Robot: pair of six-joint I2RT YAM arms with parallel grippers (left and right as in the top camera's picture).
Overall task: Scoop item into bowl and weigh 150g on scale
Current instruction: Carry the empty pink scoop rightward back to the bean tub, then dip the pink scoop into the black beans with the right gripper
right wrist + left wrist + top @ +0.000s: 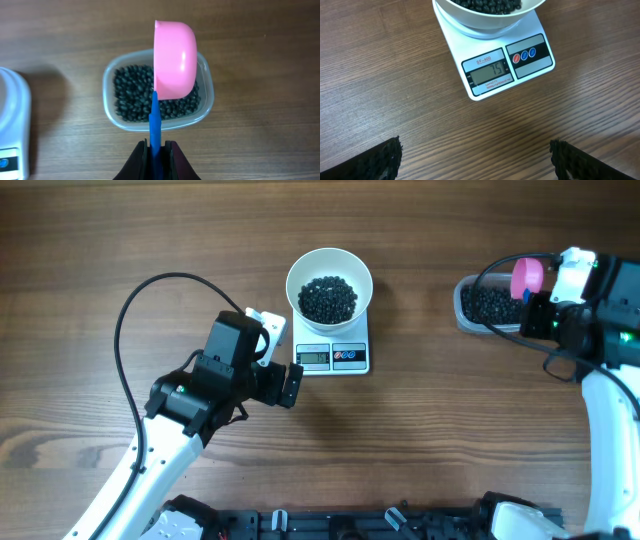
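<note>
A: Placement of the black beans?

B: Heaped dark and grainy inside the white bowl, toward the far edge of the wooden table, roughly midway between its left and right edges. More of the same filling the clear tub close to the right edge, well apart from the bowl.

A: Beneath the bowl?

B: Seated on the white scale, covering its far part. Grey display along the near edge of the scale, showing 75, with small round buttons just beside it on the right.

A: State of the left gripper?

B: Spread wide, grasping nothing. Black ridged fingertips at the lower corners of the left wrist view. Poised over bare wood just left of the scale and slightly nearer the front edge of the table, apart from scale and bowl alike.

A: And the right gripper?

B: Clamped tight on the blue handle of the pink scoop. Held above the tub, scoop turned on its side, rounded back to the right in the wrist view. Contents of the scoop impossible to tell.
</note>
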